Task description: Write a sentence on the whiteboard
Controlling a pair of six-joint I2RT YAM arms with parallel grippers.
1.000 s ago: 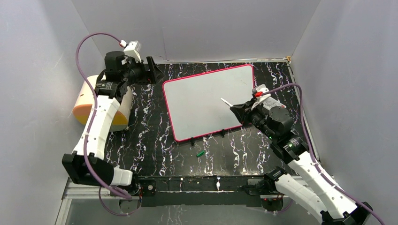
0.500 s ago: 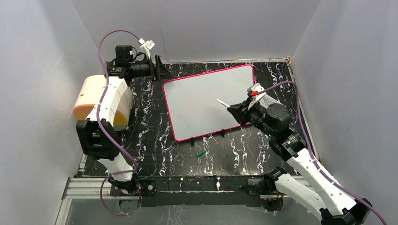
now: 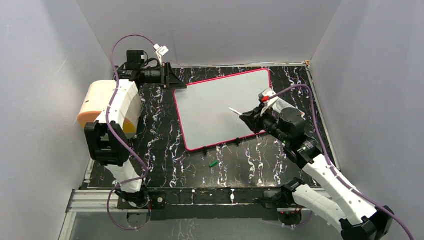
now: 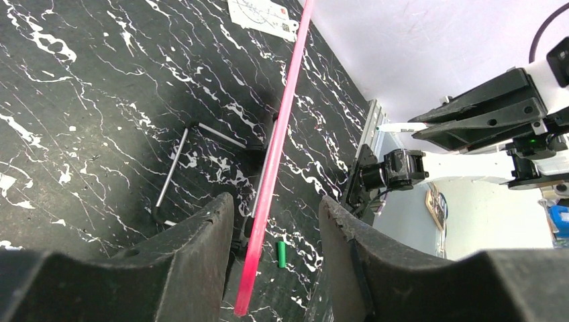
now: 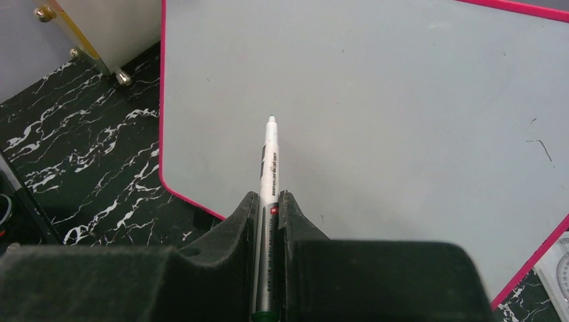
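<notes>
Two grippers, one whiteboard (image 3: 215,107). Whiteboard: flat on table (image 3: 160,145), centre, blank; no sentence yet. Right gripper (image 3: 248,116): pinching marker (image 5: 270,157), tip over whiteboard, contact unclear. Left gripper (image 4: 275,221): jaws apart, astride pink rim (image 4: 280,141), gaps both sides. Advice: clamp rim first to steady whiteboard; lower tip gently; begin near edge, leaving room.

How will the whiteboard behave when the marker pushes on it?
Probably stiff: the whiteboard has a straight rim. It seems propped on a thin wire stand, so it may slide or rock. The left gripper, straddling the rim, could steady it.
</notes>
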